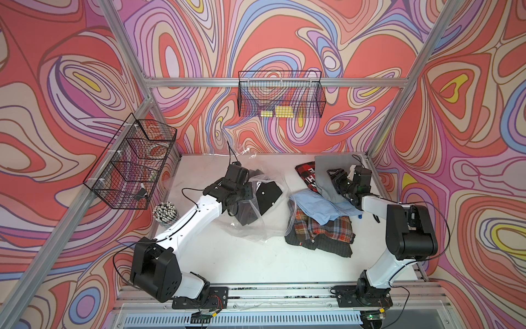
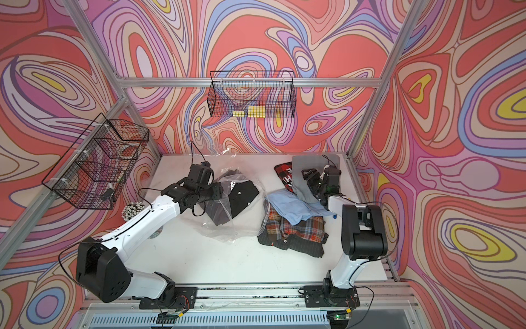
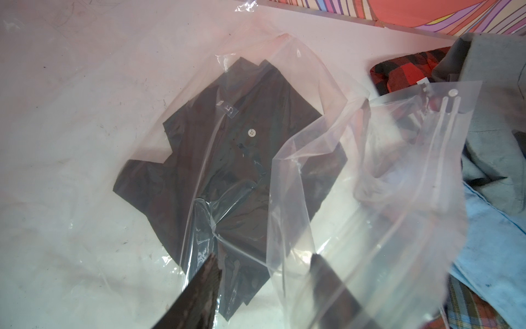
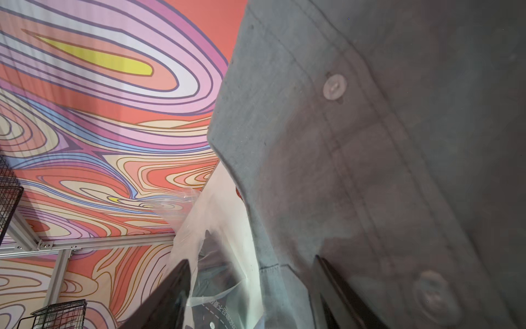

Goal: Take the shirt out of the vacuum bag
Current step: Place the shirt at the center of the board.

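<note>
The vacuum bag [image 1: 256,230] [image 2: 225,230] lies crumpled mid-table, clear and crinkly, with the black shirt [image 1: 247,218] [image 2: 216,216] inside it. In the left wrist view the shirt [image 3: 227,159] lies folded under the film, and the bag's zip strip [image 3: 444,128] stands up beside it. My left gripper [image 1: 242,199] [image 3: 264,257] points down over the bag, its jaws apart, with loose film across one finger. My right gripper [image 1: 336,178] [image 4: 250,259] is at the back right, open, with the edge of a grey shirt [image 1: 333,168] [image 4: 370,142] between its fingers, not pinched.
A pile of shirts sits right of the bag: light blue [image 1: 318,208], plaid [image 1: 321,230], red-and-black [image 1: 306,173]. A cup of pens [image 1: 165,213] stands at the left edge. Wire baskets hang on the left wall [image 1: 131,162] and the back wall [image 1: 281,96].
</note>
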You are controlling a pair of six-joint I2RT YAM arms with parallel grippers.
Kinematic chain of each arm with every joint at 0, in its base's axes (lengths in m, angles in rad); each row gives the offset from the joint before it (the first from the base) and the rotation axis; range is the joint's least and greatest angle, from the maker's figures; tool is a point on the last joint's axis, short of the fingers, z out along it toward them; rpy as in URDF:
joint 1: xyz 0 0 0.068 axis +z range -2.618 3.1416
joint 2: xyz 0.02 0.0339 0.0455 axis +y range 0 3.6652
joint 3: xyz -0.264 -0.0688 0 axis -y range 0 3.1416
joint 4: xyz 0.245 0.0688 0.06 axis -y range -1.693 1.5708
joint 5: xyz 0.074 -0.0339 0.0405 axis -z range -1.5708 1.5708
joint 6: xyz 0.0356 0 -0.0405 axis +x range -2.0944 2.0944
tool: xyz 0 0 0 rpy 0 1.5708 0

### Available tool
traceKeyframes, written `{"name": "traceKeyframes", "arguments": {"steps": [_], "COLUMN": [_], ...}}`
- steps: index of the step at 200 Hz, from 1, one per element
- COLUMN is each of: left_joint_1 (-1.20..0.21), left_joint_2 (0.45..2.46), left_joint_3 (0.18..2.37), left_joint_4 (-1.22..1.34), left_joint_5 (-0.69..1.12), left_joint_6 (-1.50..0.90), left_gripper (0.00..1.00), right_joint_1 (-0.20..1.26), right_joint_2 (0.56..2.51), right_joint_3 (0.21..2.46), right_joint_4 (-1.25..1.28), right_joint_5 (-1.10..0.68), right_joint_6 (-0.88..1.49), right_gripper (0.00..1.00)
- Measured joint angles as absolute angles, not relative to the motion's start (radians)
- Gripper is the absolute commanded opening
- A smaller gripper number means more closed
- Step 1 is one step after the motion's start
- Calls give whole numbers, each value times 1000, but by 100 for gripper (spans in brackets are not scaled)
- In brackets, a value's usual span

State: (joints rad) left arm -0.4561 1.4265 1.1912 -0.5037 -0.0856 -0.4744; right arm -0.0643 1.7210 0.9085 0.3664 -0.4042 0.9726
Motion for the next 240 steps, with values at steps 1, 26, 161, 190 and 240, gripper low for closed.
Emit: {"name": "traceKeyframes", "arguments": {"steps": [1, 26, 161, 190, 240], "left_joint_1": [-456, -456, -456, -456, -456], "left_joint_2": [1426, 1423, 1369, 1368, 1360], "left_joint_3": [1191, 1190, 1164, 1162, 1151], "left_joint_4": [-504, -504, -503, -503, -496], "left_joint_5": [-86, -81, -94, -94, -94], "left_joint_6": [-474, -475, -475, -475, -475], "left_gripper": [51, 33, 0, 0, 0], "right_joint_1": [-64, -36, 749, 815, 855], "right_joint_2": [1721, 1631, 1426, 1570, 1809], "right_joint_3": [908, 943, 850, 865, 926], "right_joint_4": [366, 279, 181, 236, 329], "right_joint_5": [-405, -392, -36, 13, 69], "right_joint_6": [973, 927, 931, 979, 1063], "right_gripper": [71, 72, 72, 72, 72]}}
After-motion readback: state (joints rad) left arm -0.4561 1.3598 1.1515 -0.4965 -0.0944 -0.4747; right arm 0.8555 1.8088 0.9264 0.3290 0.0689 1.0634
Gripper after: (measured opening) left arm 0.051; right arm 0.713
